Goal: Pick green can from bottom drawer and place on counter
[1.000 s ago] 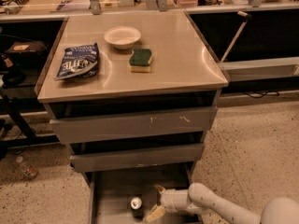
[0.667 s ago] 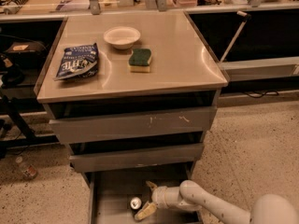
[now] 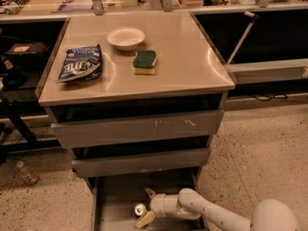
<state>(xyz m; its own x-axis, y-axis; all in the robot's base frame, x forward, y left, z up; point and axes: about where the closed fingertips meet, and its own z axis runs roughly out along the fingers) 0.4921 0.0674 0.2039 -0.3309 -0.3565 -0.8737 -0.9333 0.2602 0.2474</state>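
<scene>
The green can [image 3: 139, 209] stands on the floor of the open bottom drawer [image 3: 115, 201], its silver top facing up, near the bottom edge of the camera view. My gripper [image 3: 147, 206] reaches into the drawer from the right, at the can. Its fingers are open, one [image 3: 150, 193] behind the can and one [image 3: 144, 219] in front of it, so the can sits between them. My white arm [image 3: 211, 214] crosses the drawer's right side. The counter [image 3: 187, 66] is the shiny steel top of the cabinet, well above the drawer.
On the counter lie a white bowl [image 3: 125, 37], a green-and-yellow sponge [image 3: 144, 61] and a blue chip bag [image 3: 80, 63]. Two upper drawers [image 3: 139, 127] overhang the bottom one, slightly pulled out. A plastic bottle [image 3: 28, 173] lies on the floor at the left.
My gripper has moved left across the drawer to the can, and its fingers now straddle the can. The can has stayed in place.
</scene>
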